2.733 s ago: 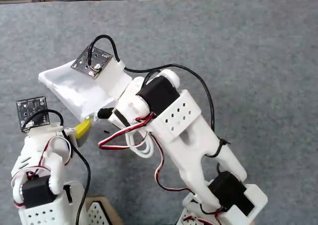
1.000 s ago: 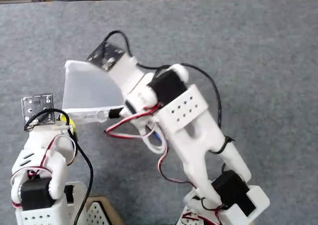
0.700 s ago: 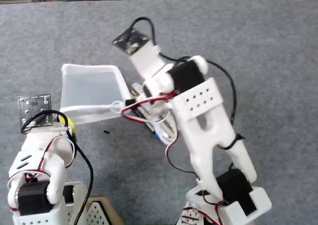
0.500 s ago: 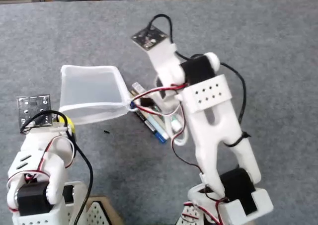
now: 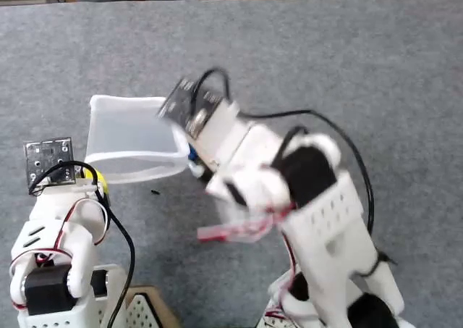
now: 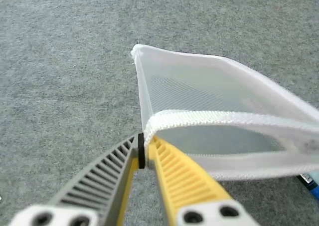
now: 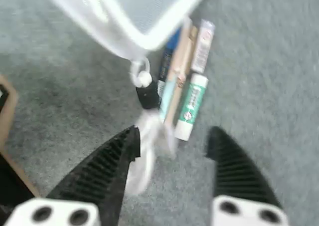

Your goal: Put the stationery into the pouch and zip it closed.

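Pouch [image 6: 209, 101] pinned open, stationery [image 7: 189, 101] lying just beside its mouth
Left pincer [image 6: 144, 153] is clamped on the pouch's rim corner; right pincer [image 7: 173, 133] hangs apart over the stationery on the desk [image 5: 362, 67]. The pouch looks soft and floppy, the stationery light, stiff and likely to roll, so grip across its middle.

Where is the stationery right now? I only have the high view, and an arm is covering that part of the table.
Observer: Right wrist view: the stationery lies side by side on the table, just outside the pouch.
Operator: Is the right tool holding any?
Observer: No, the right tool is open above it, holding nothing.
Operator: And the left tool?
Observer: The left tool is shut on the pouch's rim corner, mouth held open.
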Tool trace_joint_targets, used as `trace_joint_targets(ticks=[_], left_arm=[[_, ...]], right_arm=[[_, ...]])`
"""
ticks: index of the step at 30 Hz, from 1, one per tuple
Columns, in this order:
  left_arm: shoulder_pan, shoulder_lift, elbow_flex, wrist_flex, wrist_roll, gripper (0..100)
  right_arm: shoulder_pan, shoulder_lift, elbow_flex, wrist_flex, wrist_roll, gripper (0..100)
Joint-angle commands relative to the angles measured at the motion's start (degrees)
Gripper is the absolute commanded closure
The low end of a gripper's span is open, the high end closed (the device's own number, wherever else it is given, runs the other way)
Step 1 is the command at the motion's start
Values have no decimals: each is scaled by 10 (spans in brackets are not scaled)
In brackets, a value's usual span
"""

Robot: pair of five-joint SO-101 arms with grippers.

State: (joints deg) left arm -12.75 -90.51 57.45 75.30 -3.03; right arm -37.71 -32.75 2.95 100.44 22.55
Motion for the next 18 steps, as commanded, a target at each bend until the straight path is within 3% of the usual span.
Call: trace_joint_targets(ticks=[1, 4, 9, 18], left_arm=[[6, -1, -32, -1, 6, 973], [6, -1, -32, -2, 7, 973], [6, -1, -45, 2, 7, 973], [6, 3, -102, 36, 6, 973]], right_arm=[[-103, -72, 2, 6, 3, 514], [-146, -109, 6, 6, 0, 525], [-122, -111, 102, -16, 4, 567], [-120, -110, 280, -266, 4, 570]])
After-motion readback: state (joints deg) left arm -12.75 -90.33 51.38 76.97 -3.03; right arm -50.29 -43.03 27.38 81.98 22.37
